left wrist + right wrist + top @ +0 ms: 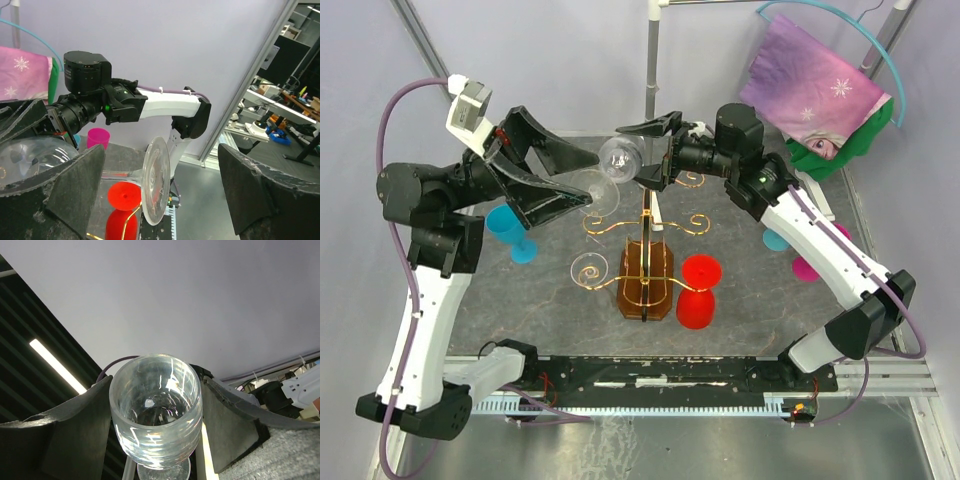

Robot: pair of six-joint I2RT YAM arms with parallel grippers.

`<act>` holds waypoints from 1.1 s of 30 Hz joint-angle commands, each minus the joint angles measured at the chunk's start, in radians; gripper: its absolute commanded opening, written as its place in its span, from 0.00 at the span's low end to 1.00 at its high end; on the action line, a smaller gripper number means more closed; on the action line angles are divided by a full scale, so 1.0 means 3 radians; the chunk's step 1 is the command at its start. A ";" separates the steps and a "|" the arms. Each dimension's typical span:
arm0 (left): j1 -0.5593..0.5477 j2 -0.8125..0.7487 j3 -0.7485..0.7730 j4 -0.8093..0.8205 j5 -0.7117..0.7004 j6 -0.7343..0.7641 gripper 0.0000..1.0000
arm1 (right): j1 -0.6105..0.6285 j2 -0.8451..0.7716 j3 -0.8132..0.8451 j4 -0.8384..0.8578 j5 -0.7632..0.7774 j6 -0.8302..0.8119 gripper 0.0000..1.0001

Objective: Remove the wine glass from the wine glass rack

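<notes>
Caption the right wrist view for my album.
Right tool clasping a clear wine glass by its bowl.

a robotics lab test cell: plain lilac-grey panel walls [550,70] on aluminium frame posts [420,35], a left robot arm [420,300] and a right robot arm [820,240] bolted to a slotted rail [670,375] at the near edge, workbenches [280,107] with monitors and gear outside the enclosure.

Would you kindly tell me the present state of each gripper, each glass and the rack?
clear wine glass: off the wine glass rack, held sideways in the air
right gripper: shut on its bowl
left gripper: open, fingers either side of its foot
wine glass rack: upright on the table
red glass: by the rack; upside down
blue glass: on the table, apart from the rack
</notes>
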 commanded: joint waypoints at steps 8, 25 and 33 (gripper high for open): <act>-0.0007 -0.0160 0.0511 -0.1693 -0.1136 0.1317 0.99 | -0.0088 -0.0140 -0.0034 0.0175 -0.0053 -0.0096 0.65; -0.0010 -0.0573 0.0387 -0.2079 -0.2794 0.1380 0.99 | -0.1276 -0.0107 0.0059 -0.0606 -0.0506 -0.1036 0.64; -0.0009 -0.0636 0.0401 -0.2221 -0.2813 0.1387 0.99 | -0.1785 0.0190 0.0521 -0.1235 -0.0433 -0.1890 0.63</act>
